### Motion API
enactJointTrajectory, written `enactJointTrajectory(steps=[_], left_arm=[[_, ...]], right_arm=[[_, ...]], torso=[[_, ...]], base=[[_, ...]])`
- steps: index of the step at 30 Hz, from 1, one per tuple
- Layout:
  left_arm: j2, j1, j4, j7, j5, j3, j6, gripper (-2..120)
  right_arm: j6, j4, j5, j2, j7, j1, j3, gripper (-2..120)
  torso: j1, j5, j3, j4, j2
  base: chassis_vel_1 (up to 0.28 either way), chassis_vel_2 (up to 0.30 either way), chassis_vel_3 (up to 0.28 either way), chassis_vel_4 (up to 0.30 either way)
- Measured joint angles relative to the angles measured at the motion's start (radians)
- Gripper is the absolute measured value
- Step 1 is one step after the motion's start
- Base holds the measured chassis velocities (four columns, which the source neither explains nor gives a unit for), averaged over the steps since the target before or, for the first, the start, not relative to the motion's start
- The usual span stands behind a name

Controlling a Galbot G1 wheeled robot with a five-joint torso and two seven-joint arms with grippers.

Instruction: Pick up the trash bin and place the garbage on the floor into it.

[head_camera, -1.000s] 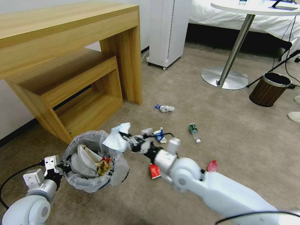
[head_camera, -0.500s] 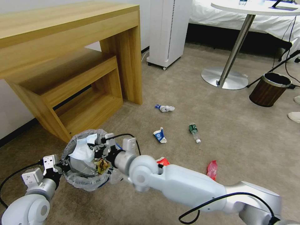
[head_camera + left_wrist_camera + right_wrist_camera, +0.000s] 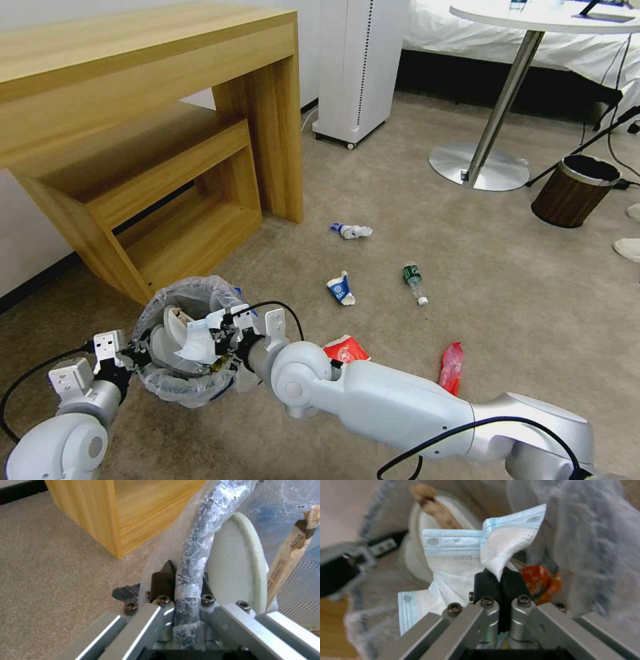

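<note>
Holding the trash bin off the carpeted floor, near the front corner of the wooden shelf unit, apparently so litter can be dropped straight in. Left gripper clamping the bag-wrapped rim between clenched jaws, keeping the mouth open and facing up. Right gripper reaching over that mouth, pinching a blue-and-white face mask tight by one fold, the rest hanging down inside the liner, likely positioned for release. Resting inside already: a white slipper standing on edge against the wall, a brown paper sleeve marked "4002", a red-orange wrapper. Lying on the floor beyond, well apart from the bin: red-white carton, red-pink wrapper, green-label bottle, blue-white wrapper, another crumpled wrapper. Showing on the mask: faint, mirrored lettering, not legible with confidence.
</note>
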Motion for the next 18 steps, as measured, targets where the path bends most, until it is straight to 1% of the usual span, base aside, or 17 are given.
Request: enactJointTrajectory(steps=[2,4,5,6,7,8,9,11,13,16,17,18], left_arm=[[-0.002,0.001,0.002,0.002,0.002,0.0,-0.002,0],[-0.003,0.002,0.004,0.003,0.003,0.001,-0.003,0],[-0.003,0.002,0.004,0.003,0.003,0.001,-0.003,0],[-0.004,0.001,0.004,0.003,0.004,0.001,-0.003,0],[-0.005,0.001,0.005,0.003,0.005,0.002,-0.003,0],[-0.005,0.001,0.005,0.003,0.005,0.002,-0.003,0],[-0.005,0.001,0.005,0.003,0.005,0.002,-0.003,0],[-0.009,0.0,0.005,0.004,0.008,0.005,-0.004,0],[-0.009,0.0,0.005,0.004,0.008,0.005,-0.004,0],[-0.013,0.0,0.006,0.005,0.011,0.007,-0.004,0],[-0.013,0.0,0.006,0.005,0.011,0.007,-0.004,0],[-0.014,0.0,0.006,0.005,0.011,0.007,-0.005,0]], right_arm=[[-0.007,0.0,-0.006,-0.007,0.002,-0.004,0.004,0],[-0.008,0.004,-0.015,-0.013,-0.001,-0.008,0.006,6],[-0.008,0.004,-0.015,-0.013,-0.001,-0.008,0.006,6],[-0.008,0.011,-0.028,-0.021,-0.01,-0.012,0.01,14],[-0.01,0.014,-0.031,-0.025,-0.014,-0.013,0.012,16],[-0.011,0.018,-0.033,-0.029,-0.016,-0.014,0.013,21],[-0.011,0.018,-0.033,-0.029,-0.016,-0.014,0.013,21],[-0.012,0.024,-0.041,-0.037,-0.02,-0.016,0.016,32],[-0.012,0.024,-0.041,-0.037,-0.02,-0.016,0.016,32],[-0.012,0.026,-0.049,-0.038,-0.024,-0.016,0.017,50],[-0.012,0.026,-0.049,-0.038,-0.024,-0.016,0.017,50],[-0.013,0.027,-0.05,-0.038,-0.024,-0.016,0.017,53]], torso=[[0.0,0.0,0.0,0.0,0.0],[0.0,0.0,0.0,0.0,0.0],[0.0,0.0,0.0,0.0,0.0],[0.0,0.0,0.0,0.0,0.0],[0.0,0.0,0.0,0.0,0.0],[0.0,0.0,0.0,0.0,0.0],[0.0,0.0,0.0,0.0,0.0],[0.0,0.0,0.0,0.0,0.0],[0.0,0.0,0.0,0.0,0.0],[0.0,0.0001,0.0,0.0,0.0],[0.0,0.0001,0.0,0.0,0.0],[0.0,0.0,0.0,0.0001,0.0]], base=[[0.0,0.0,0.0,0.0],[0.0,0.0,0.0,0.0],[0.0,0.0,0.0,0.0],[0.0,0.0,0.0,0.0],[0.0,0.0,0.0,0.0],[0.0,0.0,0.0,0.0],[0.0,0.0,0.0,0.0],[0.0,0.0,0.0,0.0],[0.0,0.0,0.0,0.0],[0.0,0.0,0.0,0.0],[0.0,0.0,0.0,0.0],[0.0,0.0,0.0,0.0]])
